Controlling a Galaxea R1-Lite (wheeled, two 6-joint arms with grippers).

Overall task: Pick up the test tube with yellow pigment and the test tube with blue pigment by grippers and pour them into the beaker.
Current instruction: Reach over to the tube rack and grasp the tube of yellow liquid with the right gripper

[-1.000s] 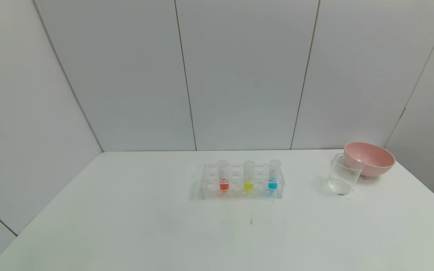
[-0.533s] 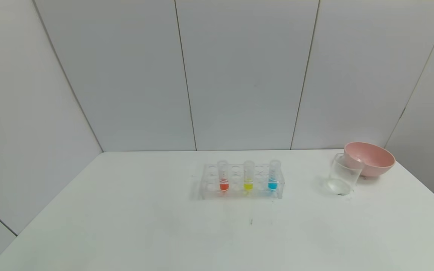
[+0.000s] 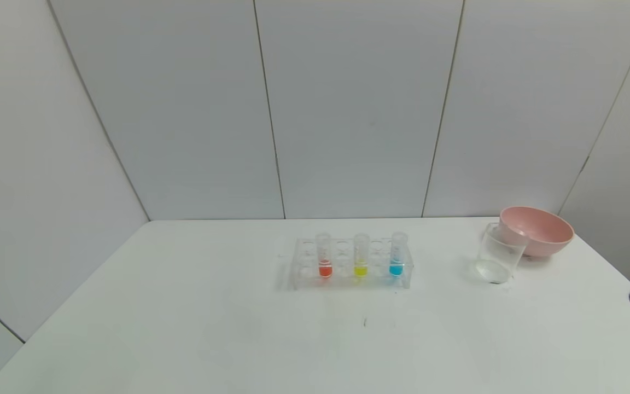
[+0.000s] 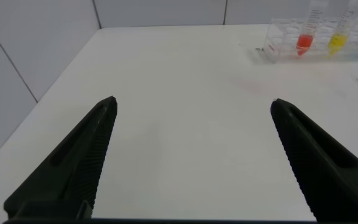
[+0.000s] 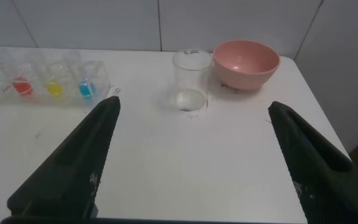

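In the clear rack (image 3: 350, 264) mid-worktop stand the yellow tube (image 3: 361, 256) and blue tube (image 3: 397, 254), both grippers' jaws spread empty; a careless reach risks nudging the rack or taking the orange-red tube (image 3: 324, 256)

Pink bowl (image 3: 537, 230) at table's (image 3: 184, 328) far right, orange-red tube (image 3: 324, 256) in clear rack (image 3: 298, 268)

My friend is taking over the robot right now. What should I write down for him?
Left gripper: open, empty, low over bare table, off to the rack's left.
Right gripper: open, empty, near the table's right edge.
Yellow tube and blue tube: upright in the clear rack, beside an orange-red tube.
Beaker: right of the rack, touching the pink bowl.
Done: nothing.
Left: pick up and pour both tubes.
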